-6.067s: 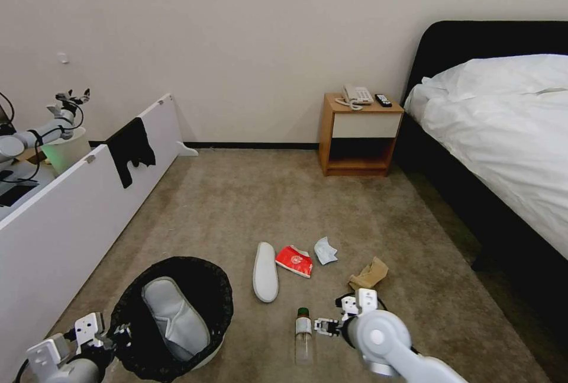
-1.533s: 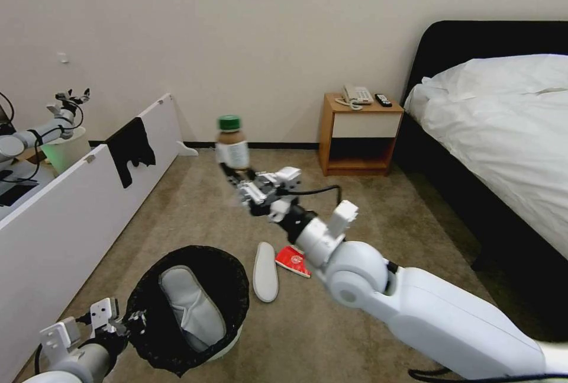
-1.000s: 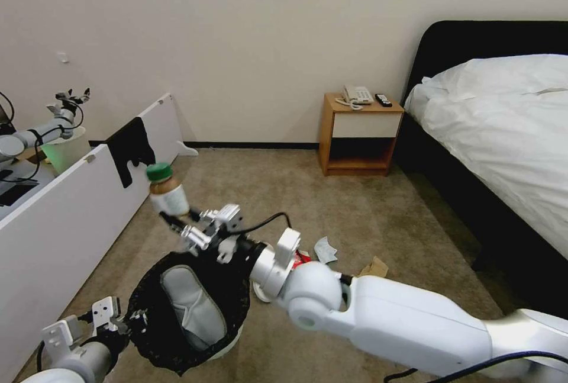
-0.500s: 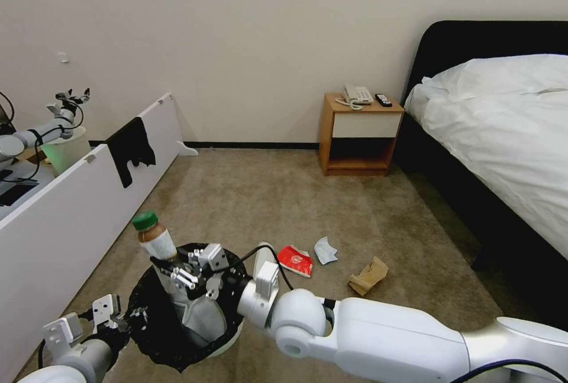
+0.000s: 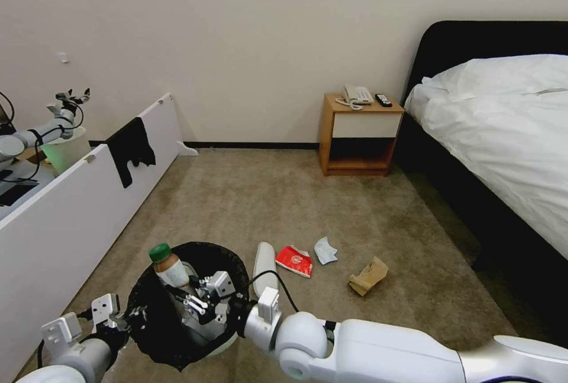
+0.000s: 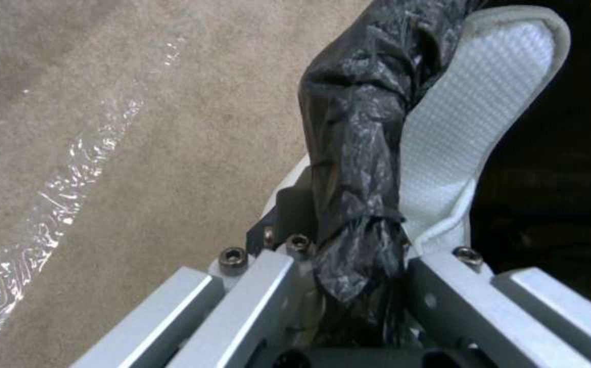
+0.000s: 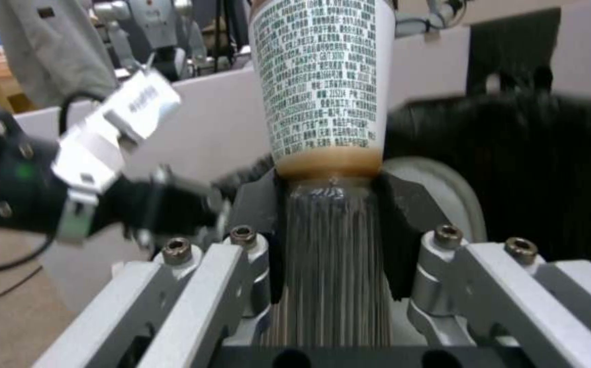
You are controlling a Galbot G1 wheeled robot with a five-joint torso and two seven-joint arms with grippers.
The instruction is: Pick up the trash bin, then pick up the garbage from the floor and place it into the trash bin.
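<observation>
Bottle (image 5: 171, 269) — light, rigid, slick plastic; clamped low in right end effector (image 5: 190, 300) over trash bin (image 5: 155, 347), rim pinched by left end effector (image 5: 127, 319).

Soft even light (wrist views blurred)

Right arm stretched across the body toward 10 o'clock, forearm low, wrist level; right end effector (image 5: 188, 300) is clamped on the clear bottle (image 5: 170, 266), jaws gripping its lower body, bottle upright. Left arm tucked low at 7 o'clock, left end effector (image 5: 127, 319) pinched onto the trash bin (image 5: 155, 335) rim and bag fold.
</observation>
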